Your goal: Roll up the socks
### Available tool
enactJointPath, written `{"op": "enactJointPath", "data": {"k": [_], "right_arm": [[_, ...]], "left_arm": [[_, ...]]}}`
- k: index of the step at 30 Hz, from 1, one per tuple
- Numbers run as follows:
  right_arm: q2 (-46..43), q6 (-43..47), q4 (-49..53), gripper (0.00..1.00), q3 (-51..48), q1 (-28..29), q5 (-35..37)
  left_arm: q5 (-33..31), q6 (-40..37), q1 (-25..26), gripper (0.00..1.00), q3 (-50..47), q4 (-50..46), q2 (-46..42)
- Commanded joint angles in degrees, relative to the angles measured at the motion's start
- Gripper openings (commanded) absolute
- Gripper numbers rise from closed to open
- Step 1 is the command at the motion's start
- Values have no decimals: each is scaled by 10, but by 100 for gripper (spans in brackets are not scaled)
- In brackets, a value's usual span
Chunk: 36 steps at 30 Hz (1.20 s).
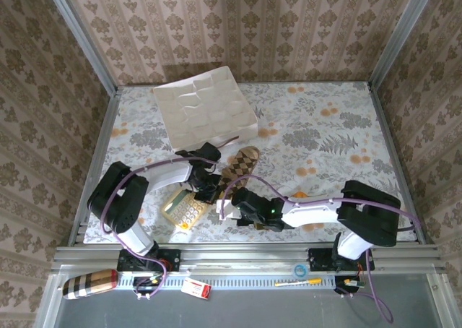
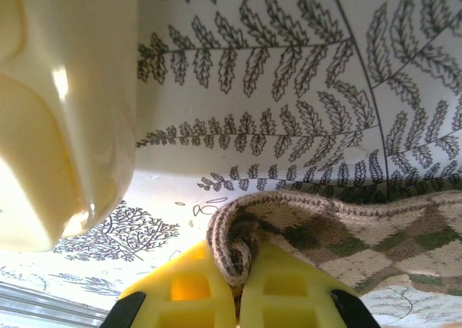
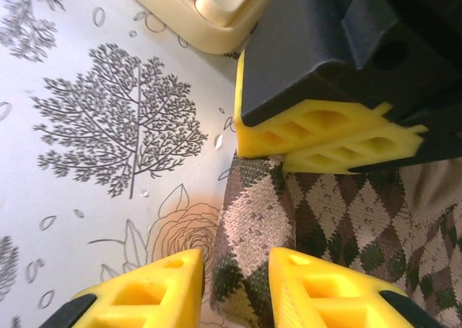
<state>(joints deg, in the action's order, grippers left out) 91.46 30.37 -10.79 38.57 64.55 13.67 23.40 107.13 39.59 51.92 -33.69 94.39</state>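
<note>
1. Close on the left claw's outer side lies the yellow calculator (image 1: 184, 208), resting on the flowered desk (image 3: 86, 198). It has no part in this job.
2. The left claw (image 2: 236, 259) has its two yellow fingers pressed together on the cuff end of the argyle sock (image 2: 361, 234). It pinches a bunched-up lip of the knit right at its fingertips.
3. From that pinch the sock runs off to the claw's right and lies flat on the desk, diamonds facing up. Seen from overhead, its foot stretches out beyond both claws towards the white tray (image 1: 206, 115) and ends near it.
4. The right claw (image 3: 234, 259) faces the left one almost tip to tip, at the same cuff end of the sock. Its fingers stand partly spread, astride a raised fold of the knit. A sliver of desk shows between one finger and the fabric. From where I stand it looks like a loose straddle, not a squeeze, though I would not swear the other finger is clear of the cloth.
5. I judge the rolling has hardly begun. The cuff is gathered and lifted a little between the two claws, but I see no coil, and nearly the whole length lies flat and unrolled.
6. As I read it, almost everything is left to do. The gathered end has to be turned over on itself and wound along the leg and foot to the toe. The roll then has to be left so it holds together.
</note>
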Motion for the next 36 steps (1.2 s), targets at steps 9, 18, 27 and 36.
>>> {"op": "enactJointPath", "data": {"k": [9, 18, 27, 36], "right_arm": [[96, -14, 2, 15, 62, -9, 81], [70, -163, 115, 0, 57, -82, -103], [83, -232, 176, 0, 72, -167, -269], [131, -266, 249, 0, 137, -225, -335]], "left_arm": [[-19, -12, -10, 0, -2, -28, 3], [-42, -49, -50, 44, -32, 46, -79], [-45, -84, -52, 50, -35, 67, -114], [-34, -49, -16, 43, -64, 132, -97]]}}
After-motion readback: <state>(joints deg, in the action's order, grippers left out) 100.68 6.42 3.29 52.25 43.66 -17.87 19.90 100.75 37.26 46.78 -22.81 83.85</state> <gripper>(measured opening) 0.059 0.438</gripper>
